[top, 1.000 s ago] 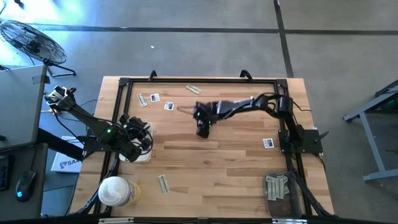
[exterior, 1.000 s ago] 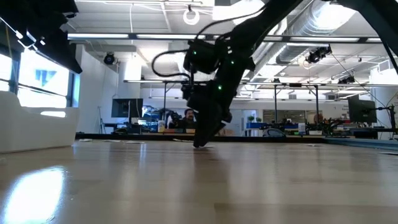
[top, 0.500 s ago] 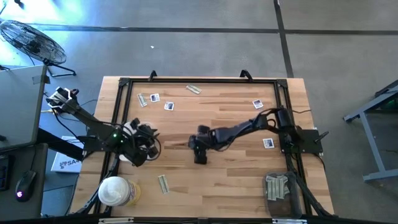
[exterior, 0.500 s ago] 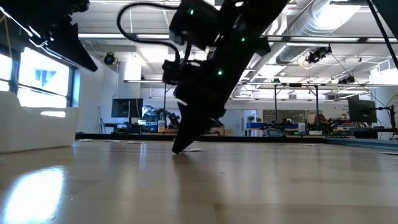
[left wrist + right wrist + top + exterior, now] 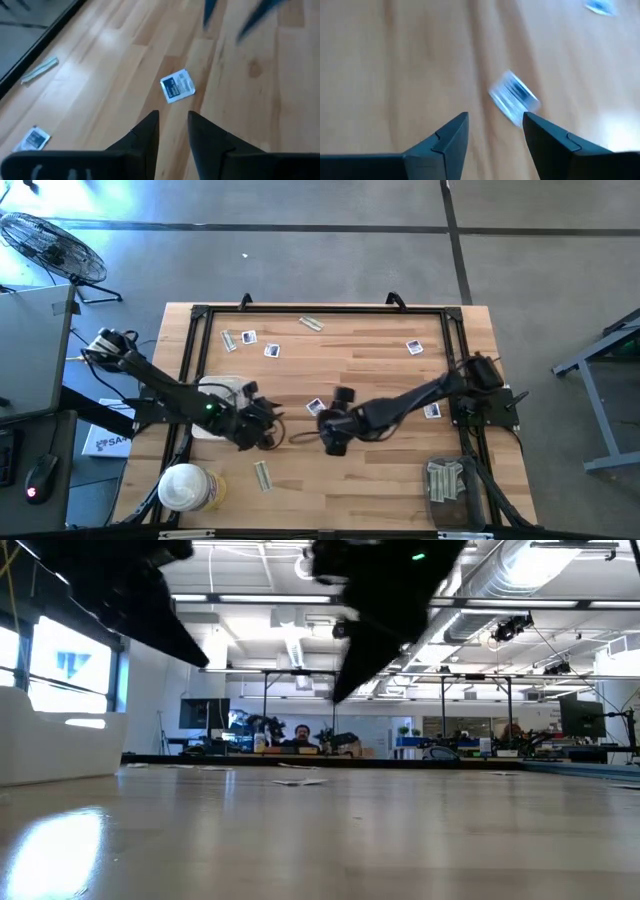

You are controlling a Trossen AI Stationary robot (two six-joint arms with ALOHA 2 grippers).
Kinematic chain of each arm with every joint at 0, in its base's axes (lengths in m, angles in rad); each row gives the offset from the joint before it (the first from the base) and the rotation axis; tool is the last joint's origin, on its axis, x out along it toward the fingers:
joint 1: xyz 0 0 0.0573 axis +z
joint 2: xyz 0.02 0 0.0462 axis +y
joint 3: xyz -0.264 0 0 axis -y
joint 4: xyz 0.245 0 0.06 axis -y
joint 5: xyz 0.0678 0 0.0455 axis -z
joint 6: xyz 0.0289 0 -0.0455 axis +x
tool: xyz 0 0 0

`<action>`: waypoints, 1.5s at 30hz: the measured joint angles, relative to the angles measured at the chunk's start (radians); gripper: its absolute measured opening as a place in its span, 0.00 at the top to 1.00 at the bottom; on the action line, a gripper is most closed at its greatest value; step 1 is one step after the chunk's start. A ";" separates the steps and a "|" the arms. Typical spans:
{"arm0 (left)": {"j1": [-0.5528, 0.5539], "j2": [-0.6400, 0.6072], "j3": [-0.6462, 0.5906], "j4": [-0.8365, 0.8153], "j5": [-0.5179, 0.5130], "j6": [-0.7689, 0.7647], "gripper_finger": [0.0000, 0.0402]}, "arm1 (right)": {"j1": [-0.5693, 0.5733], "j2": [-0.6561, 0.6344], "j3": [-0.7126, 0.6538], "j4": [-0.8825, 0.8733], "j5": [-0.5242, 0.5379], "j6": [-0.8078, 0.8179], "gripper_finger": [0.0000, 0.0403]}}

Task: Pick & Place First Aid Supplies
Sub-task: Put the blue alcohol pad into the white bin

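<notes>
A square white packet with dark print (image 5: 317, 406) lies flat on the wood near the table's middle, between my two grippers. It also shows as the packet (image 5: 177, 86) ahead of my left fingers, as the blurred packet (image 5: 514, 97) past my right fingers, and as the packet (image 5: 300, 781) low on the table. My left gripper (image 5: 270, 431) (image 5: 172, 120) is open with a narrow gap, just left of the packet. My right gripper (image 5: 330, 432) (image 5: 495, 120) is open, off the table, just near-right of it. Other square packets (image 5: 271, 350) (image 5: 432, 410) and pale strips (image 5: 311, 323) (image 5: 262, 474) lie scattered.
A white tray (image 5: 212, 390) sits under the left arm near the left edge. The round white-lidded tub (image 5: 183, 487) stands at the near-left corner. A dark bin holding strips (image 5: 448, 480) is at the near-right corner. A black frame (image 5: 320, 309) rims the table.
My right gripper has moved from the table's middle toward the near edge, its tips on the table at first, and has then risen clear. The square packet now shows bare beside it. My left gripper has moved from the tray toward the table's middle.
</notes>
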 joint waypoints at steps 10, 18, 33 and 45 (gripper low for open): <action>0.142 0.252 -0.001 0.419 0.255 0.236 0.69 | 0.178 -0.061 -0.013 -0.371 0.325 0.446 0.55; 0.267 0.437 0.000 0.618 0.387 0.262 0.69 | 0.169 -0.065 -0.062 -0.349 0.357 0.456 0.55; 0.302 0.560 0.001 0.750 0.452 0.269 0.69 | 0.123 -0.065 -0.066 -0.317 0.324 0.453 0.55; 0.302 0.559 0.003 0.714 0.421 0.262 0.98 | 0.123 -0.065 -0.066 -0.312 0.310 0.449 0.55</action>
